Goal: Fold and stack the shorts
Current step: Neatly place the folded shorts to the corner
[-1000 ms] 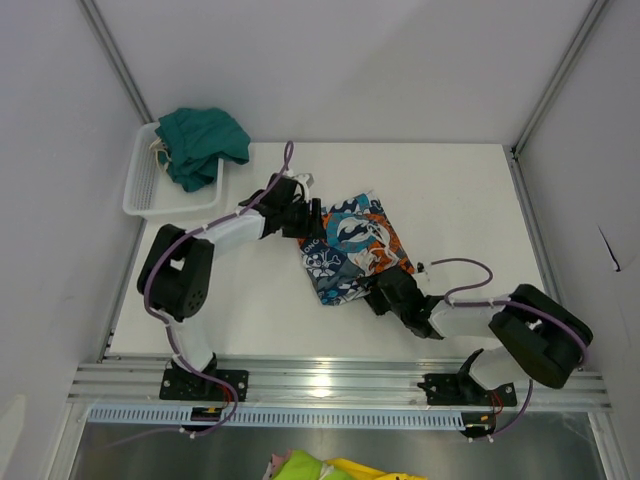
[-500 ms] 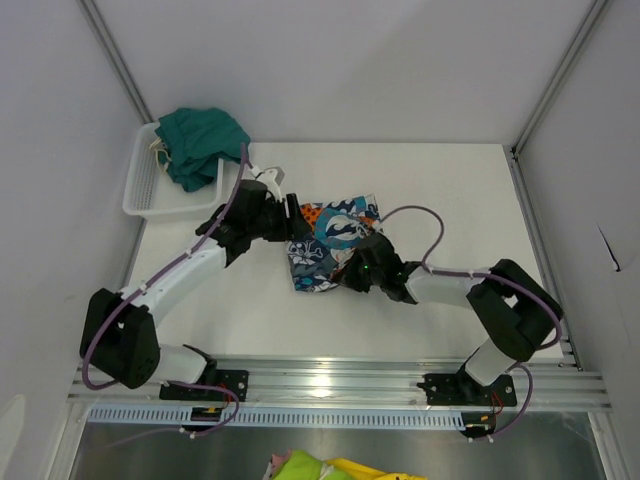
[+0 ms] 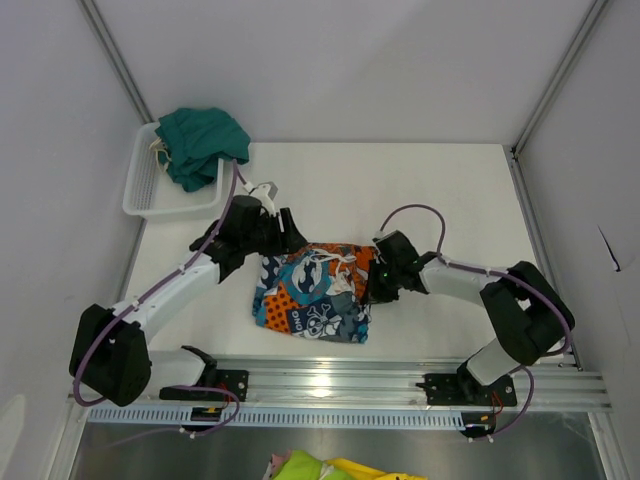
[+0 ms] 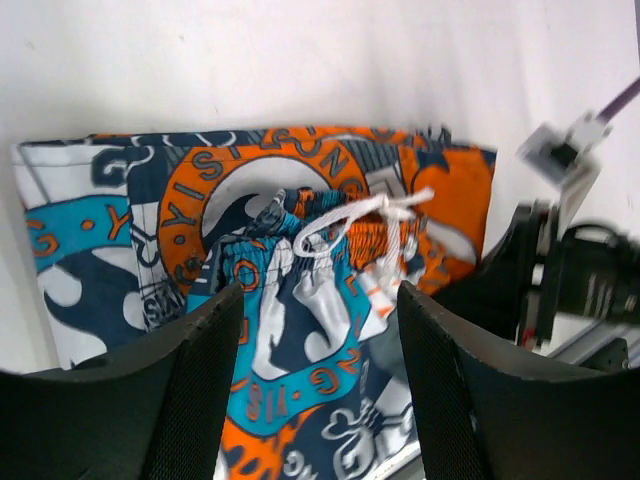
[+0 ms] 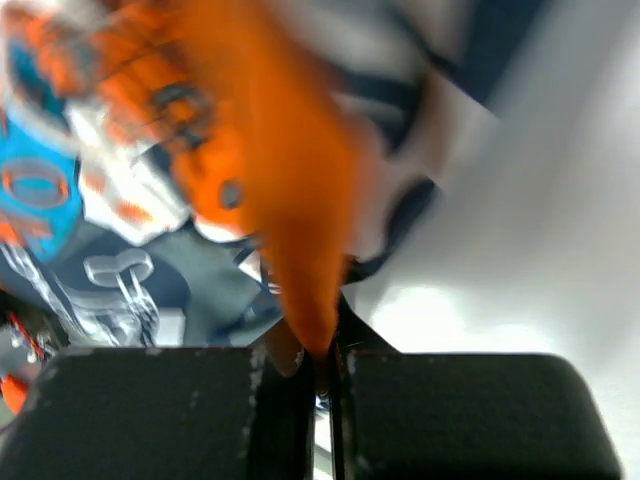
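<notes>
A: Checking left arm, pose?
B: Stretched fwd & inward from base, wrist tipped down. Its left gripper [image 4: 320, 300] has fingers spread wide, nothing btwn them. Just below & ahead lie the patchwork shorts [image 3: 310, 295], white drawstring [image 4: 365, 212] on top.
A: Other arm?
B: Elbow out, forearm low. Its right gripper [image 5: 328, 360] pinches an orange fold of same pair. Well behind left gripper: dark teal shorts [image 3: 203, 142], draped over white mesh basket [image 3: 145, 195].
</notes>
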`<state>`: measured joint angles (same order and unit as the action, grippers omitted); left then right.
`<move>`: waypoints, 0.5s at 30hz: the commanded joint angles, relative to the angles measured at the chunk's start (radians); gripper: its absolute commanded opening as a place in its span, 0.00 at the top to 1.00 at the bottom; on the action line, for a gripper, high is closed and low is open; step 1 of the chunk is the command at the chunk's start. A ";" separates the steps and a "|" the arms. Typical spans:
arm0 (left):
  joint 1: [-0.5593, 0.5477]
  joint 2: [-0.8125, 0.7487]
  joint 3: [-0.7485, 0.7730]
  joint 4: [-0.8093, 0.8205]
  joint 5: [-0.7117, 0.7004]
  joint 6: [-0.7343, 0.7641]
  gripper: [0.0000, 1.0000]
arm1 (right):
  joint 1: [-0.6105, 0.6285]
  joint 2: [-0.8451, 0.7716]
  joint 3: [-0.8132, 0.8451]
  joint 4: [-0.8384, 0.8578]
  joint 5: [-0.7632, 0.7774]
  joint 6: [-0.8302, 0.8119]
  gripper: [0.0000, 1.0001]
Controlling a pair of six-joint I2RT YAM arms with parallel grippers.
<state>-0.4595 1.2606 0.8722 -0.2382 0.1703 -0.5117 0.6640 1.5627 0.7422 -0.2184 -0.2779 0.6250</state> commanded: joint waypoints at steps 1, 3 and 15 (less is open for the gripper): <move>-0.022 -0.013 -0.059 0.077 0.067 -0.059 0.35 | -0.075 0.006 0.064 -0.097 0.002 -0.105 0.99; -0.033 -0.006 -0.073 0.123 0.101 -0.079 0.36 | -0.108 0.054 0.114 -0.102 -0.021 -0.123 0.99; -0.044 0.046 -0.122 0.209 0.248 -0.080 0.57 | -0.199 0.255 0.302 -0.110 -0.078 -0.212 1.00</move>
<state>-0.4965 1.2888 0.7311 -0.0551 0.3748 -0.6102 0.4744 1.7878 1.0054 -0.3126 -0.3573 0.4625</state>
